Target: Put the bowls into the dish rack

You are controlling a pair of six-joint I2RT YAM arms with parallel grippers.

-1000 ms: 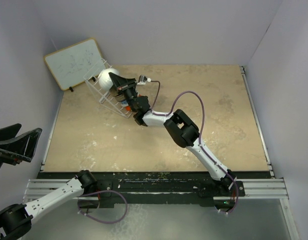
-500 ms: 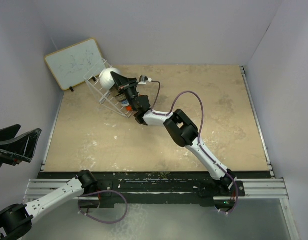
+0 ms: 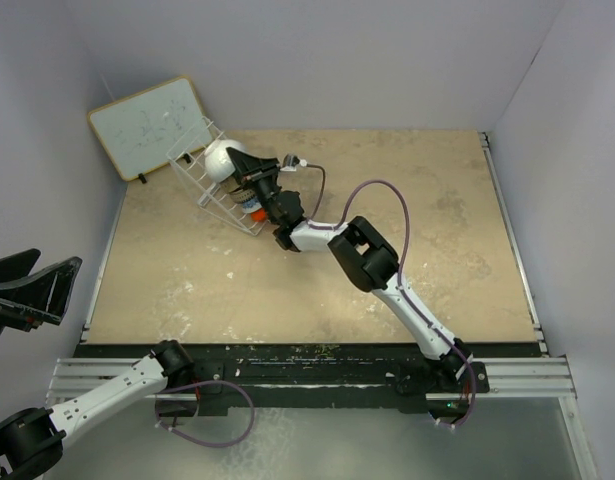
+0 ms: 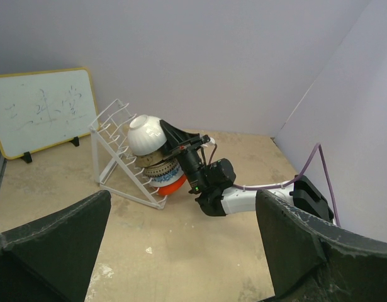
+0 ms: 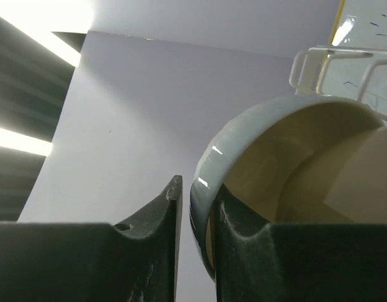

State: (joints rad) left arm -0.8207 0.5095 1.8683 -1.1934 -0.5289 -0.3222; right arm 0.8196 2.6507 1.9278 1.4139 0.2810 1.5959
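The dish rack (image 3: 202,185) stands near the far-left corner of the counter (image 3: 437,260), just beside the whiteboard (image 3: 147,127) that leans at the far-left edge; in the left wrist view its wire grid tilts back toward that board. Bowls sit stacked against the grid; the white bowl (image 3: 219,157) is uppermost, the blue-and-white patterned bowl (image 4: 159,168) is below it, and the orange-red bowl (image 4: 173,184) is lowest, near the rack's foot (any other bowls in the stack are too hidden to tell).

The right arm reaches from its base at the near edge across the counter to the rack; the right gripper (image 5: 198,189) is opening around the rim of the white bowl, with one finger (image 5: 157,217) outside the wall and the other against the pale inner surface; a loop of rack wire and a corner of the whiteboard show beyond the bowl in that wrist view.

The left gripper (image 3: 55,262) hangs off the near-left corner of the counter, well apart from the rack and touching nothing; its fingers (image 4: 51,248) are spread wide, framing the whole rack and the right arm in its own camera.
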